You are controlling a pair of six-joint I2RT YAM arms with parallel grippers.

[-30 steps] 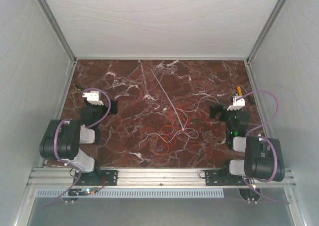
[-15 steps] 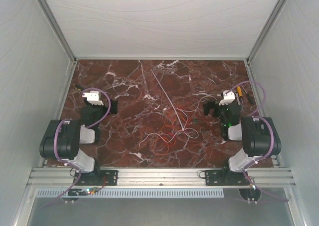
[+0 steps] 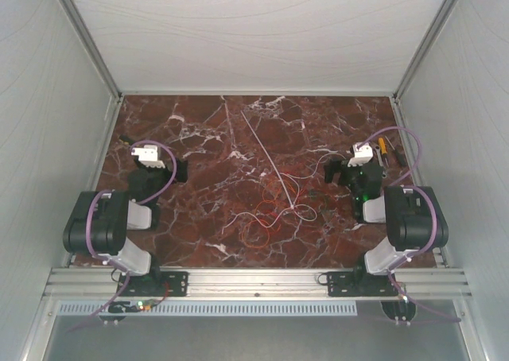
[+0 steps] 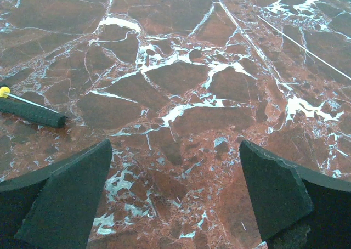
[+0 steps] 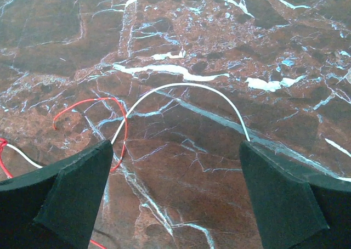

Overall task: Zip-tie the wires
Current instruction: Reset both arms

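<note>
Lying in loose curls at the middle of the glossy, white-veined red-brown marble table (image 3: 199,130) are the thin red and white wires (image 3: 274,206). The stiff, straight, pale zip tie (image 3: 266,156) slants from them toward the far edge. The left gripper (image 4: 174,145) and right gripper (image 5: 174,145) each hold 2 matte dark wedge pads spread apart, pinching nothing.

Wires (image 3: 274,206) on table (image 3: 199,130) centre, zip tie (image 3: 263,150) behind (near end among them)
</note>
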